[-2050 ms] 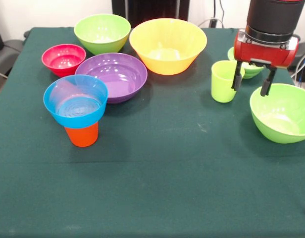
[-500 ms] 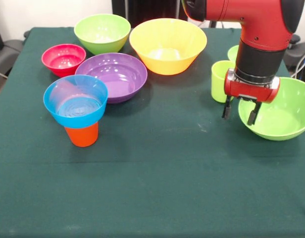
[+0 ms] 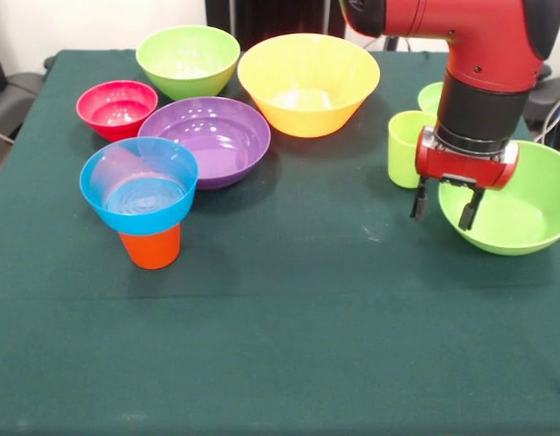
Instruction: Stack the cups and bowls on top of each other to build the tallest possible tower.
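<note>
At left of the frame I see the tower, a blue bowl seated on an orange cup, well apart from my gripper. Behind it sit the magenta bowl, purple bowl and yellow bowl. At right, the arm comes straight down, fingers open and empty, straddling the near-left rim of the green bowl, lime cup just beside. The lower counter offers open room.

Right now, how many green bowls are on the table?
2 for sure: one green bowl at the far left beside the yellow bowl, one under the gripper. A green rim behind the arm may be another.
</note>
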Available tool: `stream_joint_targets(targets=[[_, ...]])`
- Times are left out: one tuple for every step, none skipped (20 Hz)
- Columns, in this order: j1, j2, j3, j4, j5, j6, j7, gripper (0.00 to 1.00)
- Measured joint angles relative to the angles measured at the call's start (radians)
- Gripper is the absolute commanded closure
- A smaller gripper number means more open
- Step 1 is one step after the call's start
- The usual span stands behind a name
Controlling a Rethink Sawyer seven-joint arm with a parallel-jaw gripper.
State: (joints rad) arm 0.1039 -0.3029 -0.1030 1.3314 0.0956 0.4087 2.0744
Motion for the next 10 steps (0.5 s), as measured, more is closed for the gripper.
stream_joint_targets(targets=[[0.004, 0.0, -0.003, -0.001, 0.0, 0.0, 0.0, 0.0], [0.007, 0.0, -0.005, -0.003, 0.0, 0.0, 0.0, 0.0], [0.013, 0.0, -0.008, -0.005, 0.0, 0.0, 0.0, 0.0], [0.016, 0.0, -0.01, -0.007, 0.0, 0.0, 0.0, 0.0], [0.021, 0.0, -0.013, -0.01, 0.0, 0.0, 0.0, 0.0], [0.024, 0.0, -0.014, -0.011, 0.0, 0.0, 0.0, 0.0], [0.027, 0.0, -0.014, -0.013, 0.0, 0.0, 0.0, 0.0], [0.028, 0.0, -0.014, -0.013, 0.0, 0.0, 0.0, 0.0], [0.028, 0.0, -0.014, -0.013, 0.0, 0.0, 0.0, 0.0], [0.028, 0.0, -0.014, -0.013, 0.0, 0.0, 0.0, 0.0]])
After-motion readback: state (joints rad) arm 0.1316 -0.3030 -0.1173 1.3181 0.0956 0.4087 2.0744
